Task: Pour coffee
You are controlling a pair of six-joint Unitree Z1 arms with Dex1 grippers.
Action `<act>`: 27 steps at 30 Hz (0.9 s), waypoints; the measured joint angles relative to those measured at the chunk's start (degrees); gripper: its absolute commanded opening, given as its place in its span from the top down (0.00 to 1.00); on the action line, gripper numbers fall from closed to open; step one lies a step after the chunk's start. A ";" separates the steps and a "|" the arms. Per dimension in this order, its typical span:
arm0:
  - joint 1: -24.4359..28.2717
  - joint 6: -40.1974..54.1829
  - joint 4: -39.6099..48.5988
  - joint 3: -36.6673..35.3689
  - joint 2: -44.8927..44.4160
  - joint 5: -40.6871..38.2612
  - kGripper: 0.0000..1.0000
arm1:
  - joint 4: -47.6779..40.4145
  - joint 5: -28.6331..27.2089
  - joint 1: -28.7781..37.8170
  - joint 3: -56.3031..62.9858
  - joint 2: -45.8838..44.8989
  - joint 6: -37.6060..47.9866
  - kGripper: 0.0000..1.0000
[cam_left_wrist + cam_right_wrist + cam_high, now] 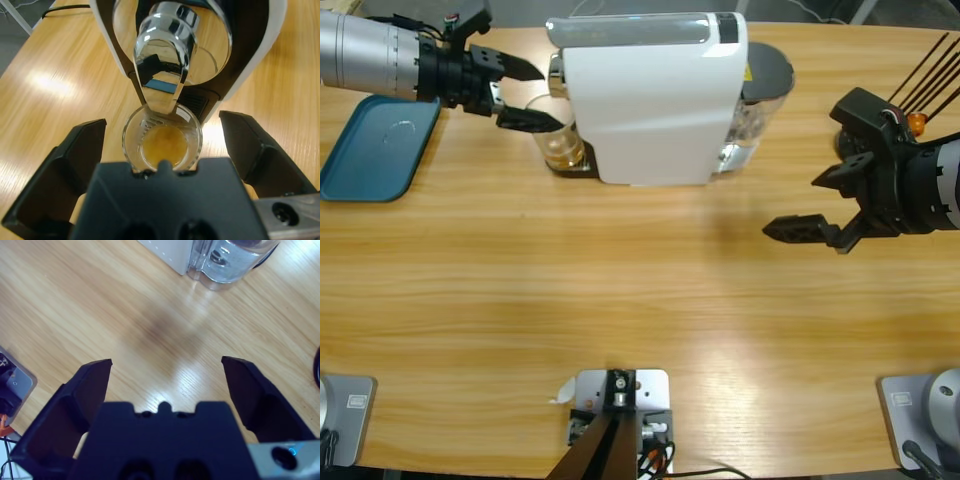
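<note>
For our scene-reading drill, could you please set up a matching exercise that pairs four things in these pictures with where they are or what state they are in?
Things:
1. glass cup
2. blue tray
3. right gripper
4. water tank

Places or states:
A. open over bare wood, holding nothing
B. flat on the table under the left arm
C. clear, at the back end of the white coffee machine
D. under the chrome spout, between the open jaws of the left gripper, with a shallow layer of coffee

Pairs: 1-D, 2-B, 3-A, 4-C
</note>
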 measured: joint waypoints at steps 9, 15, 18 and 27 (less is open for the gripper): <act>0.00 0.01 0.02 0.00 0.30 1.32 0.01 | 0.00 0.00 0.00 0.75 0.00 0.00 0.00; 0.00 0.01 0.02 0.00 1.20 1.33 0.01 | -0.01 0.00 0.00 0.75 0.24 0.00 0.00; 0.00 0.03 0.02 0.00 1.72 1.33 0.01 | -0.01 0.00 0.00 0.75 0.64 0.00 0.00; -0.04 0.21 0.02 0.00 2.98 1.33 0.03 | -0.01 0.00 0.00 0.75 0.87 -0.01 0.00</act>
